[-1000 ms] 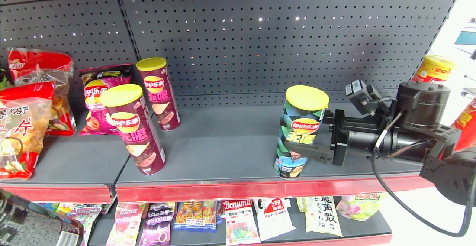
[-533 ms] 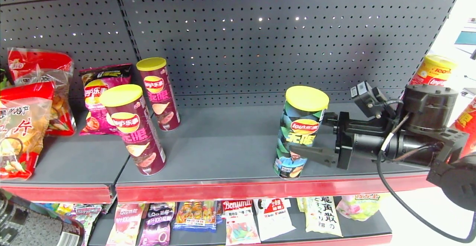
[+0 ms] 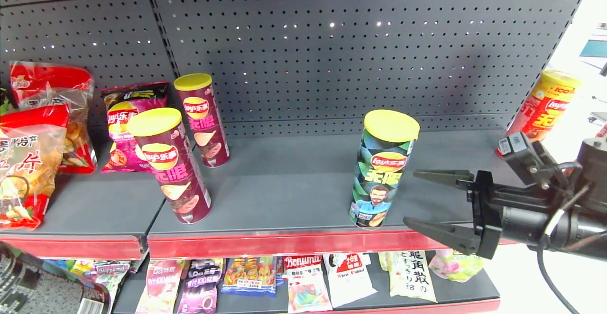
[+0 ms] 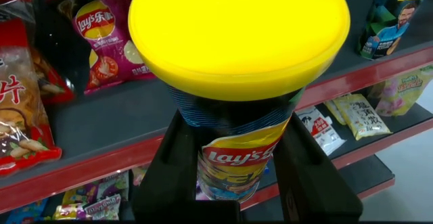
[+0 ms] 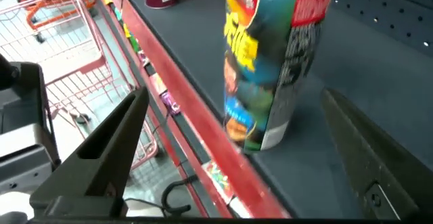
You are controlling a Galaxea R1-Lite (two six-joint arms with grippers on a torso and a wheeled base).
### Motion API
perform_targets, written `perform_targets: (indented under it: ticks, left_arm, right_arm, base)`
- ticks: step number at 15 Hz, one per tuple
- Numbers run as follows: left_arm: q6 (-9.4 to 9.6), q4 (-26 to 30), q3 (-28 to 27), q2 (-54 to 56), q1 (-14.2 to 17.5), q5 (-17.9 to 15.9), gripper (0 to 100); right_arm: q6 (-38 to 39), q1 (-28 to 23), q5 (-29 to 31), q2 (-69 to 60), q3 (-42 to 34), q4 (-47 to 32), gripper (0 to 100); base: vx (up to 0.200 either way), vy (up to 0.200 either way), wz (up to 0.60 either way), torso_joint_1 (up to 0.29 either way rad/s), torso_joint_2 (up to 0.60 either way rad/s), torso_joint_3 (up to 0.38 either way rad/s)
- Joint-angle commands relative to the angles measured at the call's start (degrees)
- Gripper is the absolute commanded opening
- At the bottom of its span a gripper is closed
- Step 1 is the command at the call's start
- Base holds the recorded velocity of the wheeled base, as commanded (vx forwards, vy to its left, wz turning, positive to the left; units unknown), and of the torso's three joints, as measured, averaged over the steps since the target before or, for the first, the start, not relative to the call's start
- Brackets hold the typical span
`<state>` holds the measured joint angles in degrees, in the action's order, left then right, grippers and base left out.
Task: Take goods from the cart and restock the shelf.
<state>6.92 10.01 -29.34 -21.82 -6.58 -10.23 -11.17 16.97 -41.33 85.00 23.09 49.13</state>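
A green can of crisps with a yellow lid (image 3: 386, 167) stands upright near the front edge of the grey shelf (image 3: 294, 181); it also appears in the right wrist view (image 5: 270, 61). My right gripper (image 3: 410, 198) hangs open just to the can's right, at the shelf's red lip, touching nothing; its two fingers (image 5: 101, 156) stand wide apart in front of the can. My left gripper (image 4: 240, 163) is shut on another yellow-lidded can (image 4: 237, 41), held upright in front of the shelving.
Two purple cans (image 3: 168, 162) (image 3: 201, 117) and several snack bags (image 3: 38, 138) fill the shelf's left part. A red can (image 3: 543, 105) stands at the far right. Bagged snacks (image 3: 303, 276) line the lower shelf. A red wire cart (image 5: 54, 41) stands below.
My right gripper has come off the green can and drawn back to the right and toward the shelf's front. The can stays standing where it was.
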Motion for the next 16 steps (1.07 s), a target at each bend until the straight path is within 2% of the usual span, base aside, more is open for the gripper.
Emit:
perform_targets:
  ticks: [1,2,6,10,11,12,13,16]
  left_arm:
    - [0.02,0.01,0.25,0.9,-0.01,0.12,0]
    - [0.02,0.01,0.16,1.08,-0.01,0.12,0]
    - [-0.51,-0.16,1.22,0.82,-0.01,-0.23,0]
    - [-0.95,-0.25,3.42,1.34,-0.1,-0.23,0]
    - [-1.48,-0.25,3.33,1.34,-0.18,-0.23,0]
    - [-2.44,-0.34,3.15,1.43,-0.18,-0.32,0]
    - [-2.71,-0.34,2.89,1.69,-0.18,-0.32,0]
    - [-3.5,-0.25,3.24,5.12,-0.18,-0.67,0]
  right_arm:
    - [-0.08,-0.27,0.9,-7.75,-5.77,0.0,100]
    - [0.0,-0.18,1.86,-9.51,-6.74,-0.17,100]
    - [1.15,-0.36,13.73,-23.39,-13.07,-0.79,100]
    - [5.19,-1.85,39.74,-36.93,-15.44,-3.07,100]
    - [5.37,-2.12,42.21,-38.77,-15.44,-4.66,100]
    - [5.1,-2.99,46.42,-45.1,-14.56,-11.86,100]
    - [4.31,-4.05,47.65,-49.85,-12.63,-18.89,100]
    - [2.64,-6.51,47.83,-65.14,-2.17,-49.39,100]
  base:
    - [0.0,0.0,0.0,0.0,0.0,0.0]
    - [0.0,0.0,0.0,0.0,0.0,0.0]
    - [0.0,0.0,0.0,0.0,0.0,0.0]
    - [0.0,0.0,0.0,0.0,0.0,0.0]
    - [0.0,0.0,0.0,0.0,0.0,0.0]
    - [0.0,0.0,0.0,0.0,0.0,0.0]
    - [0.0,0.0,0.0,0.0,0.0,0.0]
    - [0.0,0.0,0.0,0.0,0.0,0.0]
